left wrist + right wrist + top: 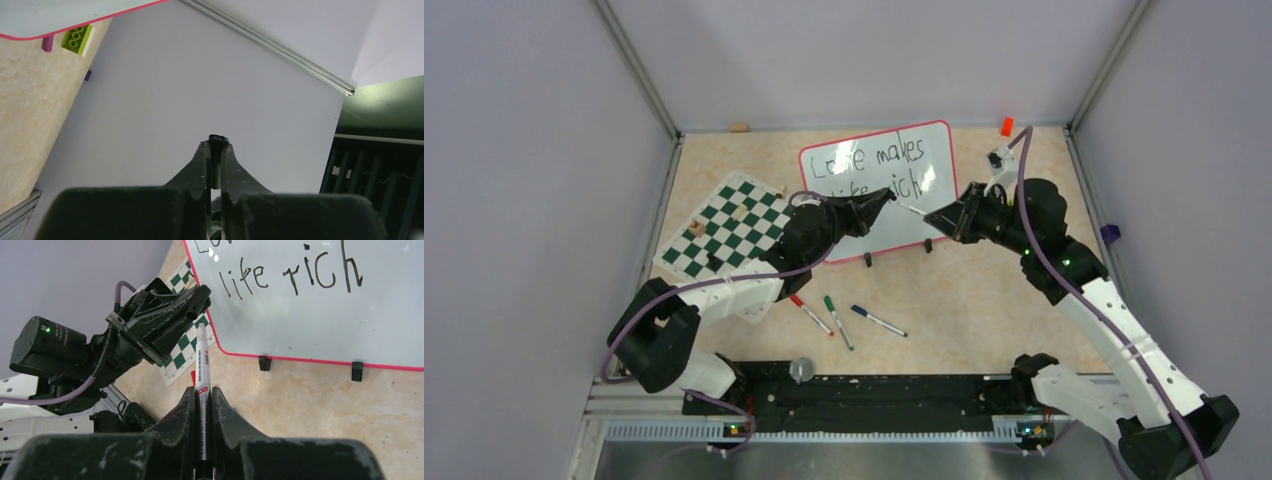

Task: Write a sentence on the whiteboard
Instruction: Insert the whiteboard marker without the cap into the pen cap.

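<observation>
The whiteboard (906, 232), white with a red frame and two black feet, stands at the back of the table. The sentence (876, 160) on it reads "Love makes life rich" in black; "life rich" shows in the right wrist view (300, 275). My right gripper (932, 217) is shut on a white marker (202, 360) that points its uncapped tip left. My left gripper (886, 196) is shut on a small black cap (218, 142) and faces the marker tip from a short gap, in front of the board. The left gripper also shows in the right wrist view (199, 299).
A green-and-white checkered mat (729, 225) lies left of the board. Red (812, 314), green (838, 320) and blue (879, 320) markers lie on the table in front. An orange piece (1007, 126) sits at the back right. A green brick (77, 39) lies by the board's corner.
</observation>
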